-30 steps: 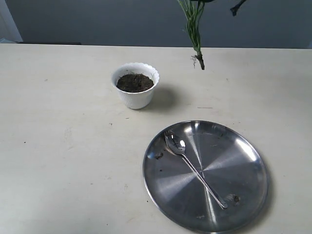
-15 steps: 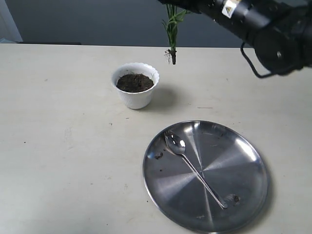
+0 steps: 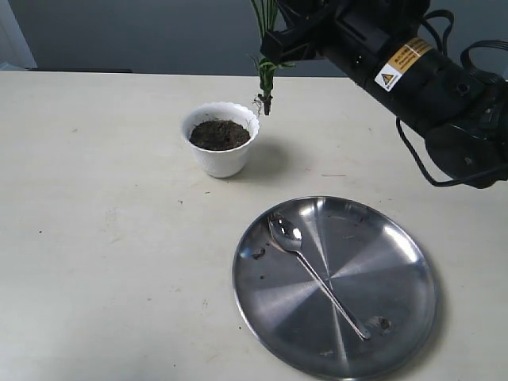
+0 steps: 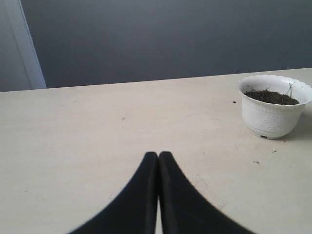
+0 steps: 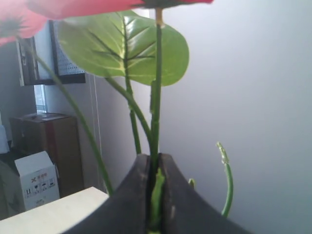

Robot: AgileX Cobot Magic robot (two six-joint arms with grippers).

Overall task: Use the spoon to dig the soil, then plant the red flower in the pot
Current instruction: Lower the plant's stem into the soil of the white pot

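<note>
The white pot (image 3: 220, 140) stands on the table with dark soil (image 3: 219, 135) filling its mouth; the left wrist view shows the pot (image 4: 273, 106) too. My right gripper (image 3: 274, 36) is shut on the red flower's green stems (image 3: 264, 67), and their root end hangs just right of the pot's rim, slightly above it. In the right wrist view the stems (image 5: 156, 126) run up between the shut fingers to a green leaf (image 5: 124, 44) and red blooms (image 5: 73, 7). The spoon (image 3: 316, 274) lies on the steel plate (image 3: 397, 278). My left gripper (image 4: 158, 156) is shut and empty, low over the table.
The large round steel plate sits at the front right with a few soil crumbs (image 3: 382, 322) on it. The black right arm (image 3: 421, 75) reaches across the back right. Bare table (image 3: 103, 238) spreads to the left of the pot and plate.
The right arm has carried the flower leftward; the stem tip went from the back middle to just beside the pot's right rim. Pot, spoon and plate stayed put.
</note>
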